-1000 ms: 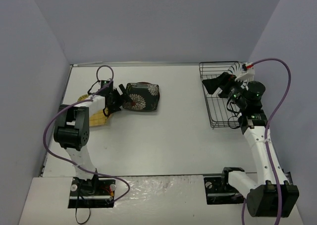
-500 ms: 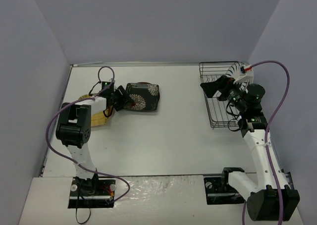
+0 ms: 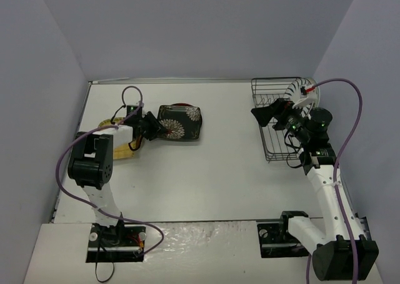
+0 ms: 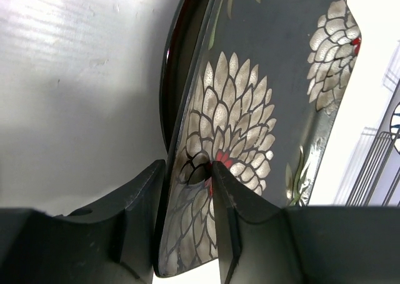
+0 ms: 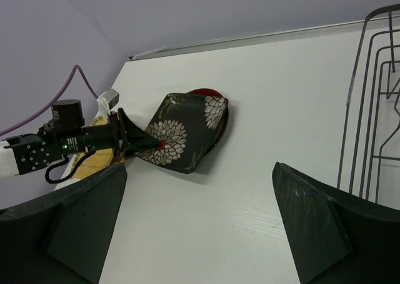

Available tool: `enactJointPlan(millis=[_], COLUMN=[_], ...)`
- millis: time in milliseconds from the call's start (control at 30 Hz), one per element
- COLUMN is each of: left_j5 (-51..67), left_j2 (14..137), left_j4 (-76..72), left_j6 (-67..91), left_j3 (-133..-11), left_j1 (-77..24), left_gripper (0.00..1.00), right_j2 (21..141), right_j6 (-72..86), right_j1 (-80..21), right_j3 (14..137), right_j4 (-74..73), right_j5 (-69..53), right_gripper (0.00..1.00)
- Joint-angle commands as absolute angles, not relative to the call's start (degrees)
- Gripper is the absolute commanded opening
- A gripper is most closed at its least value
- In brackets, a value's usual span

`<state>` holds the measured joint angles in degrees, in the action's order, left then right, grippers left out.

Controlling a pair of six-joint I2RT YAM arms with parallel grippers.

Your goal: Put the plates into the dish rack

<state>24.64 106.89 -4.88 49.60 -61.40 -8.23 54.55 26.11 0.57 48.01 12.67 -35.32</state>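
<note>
The squarish black floral plate (image 3: pixel 180 122) (image 5: pixel 181 134) lies left of the table's middle, its left edge tilted up. It rests on a red-rimmed plate (image 5: pixel 206 92), of which only a sliver shows. My left gripper (image 3: pixel 156 126) (image 4: pixel 189 165) is shut on the floral plate (image 4: pixel 250 109) at its left edge, one finger under the rim and one on top. A yellow woven-look plate (image 3: pixel 122 149) lies under the left arm. The black wire dish rack (image 3: pixel 269 140) (image 5: pixel 369 109) stands at the right with a black-striped white plate (image 3: pixel 299 89) upright in it. My right gripper (image 3: pixel 259 114) (image 5: pixel 199 166) hangs open and empty by the rack's left side.
Grey walls close in the table on three sides. A purple cable (image 3: pixel 128 93) loops over the left arm, and another (image 3: pixel 350 109) arcs over the right arm. Bare white tabletop (image 3: pixel 219 152) lies between the floral plate and the rack.
The left gripper's jaws have shut onto the floral plate's edge. The right gripper has drifted a little left and to the front along the rack, still open.
</note>
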Motion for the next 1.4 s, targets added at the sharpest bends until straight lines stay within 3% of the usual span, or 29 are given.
enactJointPlan(millis=[0,300,633,1000,1367], left_j5=[23.0,25.7,29.2,32.2,35.5], left_j2=[101.7,95.6,87.8,80.5,72.8], left_j4=[-2.7,-3.2,-11.5,-19.8,-27.3], left_j6=[48.2,49.7,55.8,59.1,65.4], left_j3=[-61.9,-60.2,-57.3,-54.9,-50.9], left_j1=[-8.2,-7.9,-7.6,-7.3,-7.2], left_gripper=[0.18,0.07,0.04,0.02,0.01], right_j2=[53.8,55.4,61.5,75.8,90.5], right_j6=[25.0,27.1,32.6,43.0,48.1], right_j1=[-1.2,-2.5,-8.8,-17.6,-19.7], right_j3=[48.9,49.6,50.9,53.8,61.6], right_j4=[16.3,16.4,19.8,26.2,32.5], right_j5=[-36.0,-36.4,-34.3,-32.2,-36.2], right_gripper=[1.00,1.00,1.00,1.00,1.00])
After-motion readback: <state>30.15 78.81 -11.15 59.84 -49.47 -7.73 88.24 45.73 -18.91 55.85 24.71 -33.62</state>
